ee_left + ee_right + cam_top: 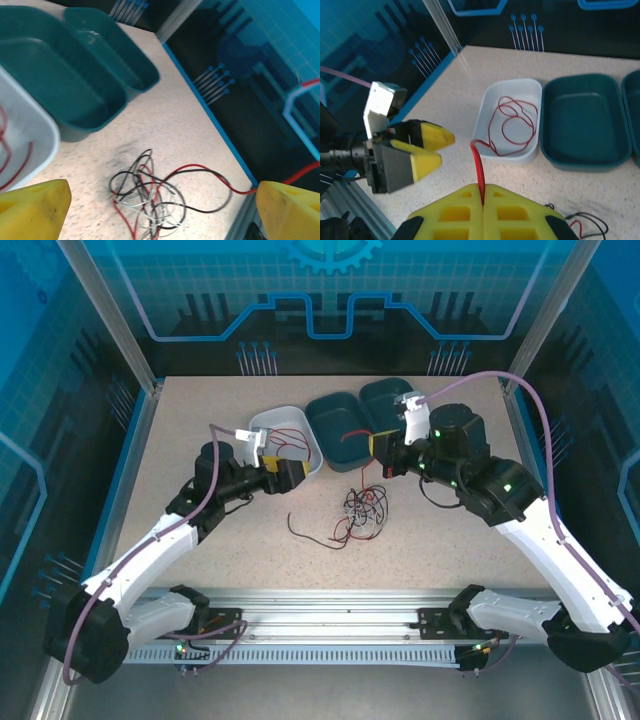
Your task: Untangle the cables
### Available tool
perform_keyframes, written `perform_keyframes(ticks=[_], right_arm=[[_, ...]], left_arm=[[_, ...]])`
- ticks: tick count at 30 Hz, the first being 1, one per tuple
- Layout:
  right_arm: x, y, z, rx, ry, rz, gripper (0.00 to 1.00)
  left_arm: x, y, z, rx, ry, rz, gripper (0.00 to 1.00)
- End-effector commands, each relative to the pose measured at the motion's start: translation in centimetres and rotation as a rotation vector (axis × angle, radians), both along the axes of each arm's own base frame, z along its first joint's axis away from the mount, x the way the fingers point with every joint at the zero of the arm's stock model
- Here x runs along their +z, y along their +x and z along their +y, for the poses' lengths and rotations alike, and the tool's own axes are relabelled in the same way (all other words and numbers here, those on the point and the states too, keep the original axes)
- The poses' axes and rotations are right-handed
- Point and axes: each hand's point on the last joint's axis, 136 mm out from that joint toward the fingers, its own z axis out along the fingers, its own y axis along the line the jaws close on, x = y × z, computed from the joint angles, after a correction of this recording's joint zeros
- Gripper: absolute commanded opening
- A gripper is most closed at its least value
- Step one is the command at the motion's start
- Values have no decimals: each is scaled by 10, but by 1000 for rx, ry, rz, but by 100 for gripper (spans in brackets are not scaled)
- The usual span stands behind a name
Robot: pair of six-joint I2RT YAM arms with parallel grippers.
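A tangle of red, black and whitish-grey cables [362,510] lies at mid-table; in the left wrist view the tangle [150,197] sits on the speckled top between my wide-apart yellow fingers. My left gripper [288,472] is open beside the white bin [262,420] and holds nothing. My right gripper [483,187] is shut on a red cable [479,165]. That cable rises from the jaws, its short free end in the air over a teal bin, and its other side runs down to the tangle. The left gripper [437,147] is to the left of the held cable.
Two dark teal bins [340,415] [388,398] stand side by side behind the tangle, right of the white bin. A loose black and red strand [310,532] trails left from the tangle. The table's blue right edge [210,120] and a metal rail run close by.
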Motion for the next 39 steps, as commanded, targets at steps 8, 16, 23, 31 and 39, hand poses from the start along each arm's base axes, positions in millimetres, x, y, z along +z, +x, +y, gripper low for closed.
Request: perform_keyframes(ticks=[8, 16, 23, 31, 39], right_arm=[[57, 3, 1, -3, 33, -122, 0], [74, 9, 10, 9, 79, -138, 0], [55, 16, 23, 31, 81, -85, 1], [42, 22, 39, 70, 101, -39, 1], [30, 26, 47, 86, 100, 2, 1]], left_arm=[[48, -40, -60, -210, -1, -375, 84], [60, -40, -85, -197, -15, -459, 84], [85, -53, -88, -208, -61, -524, 80], [88, -36, -96, -141, 12, -525, 74], [97, -24, -100, -111, 44, -552, 68]])
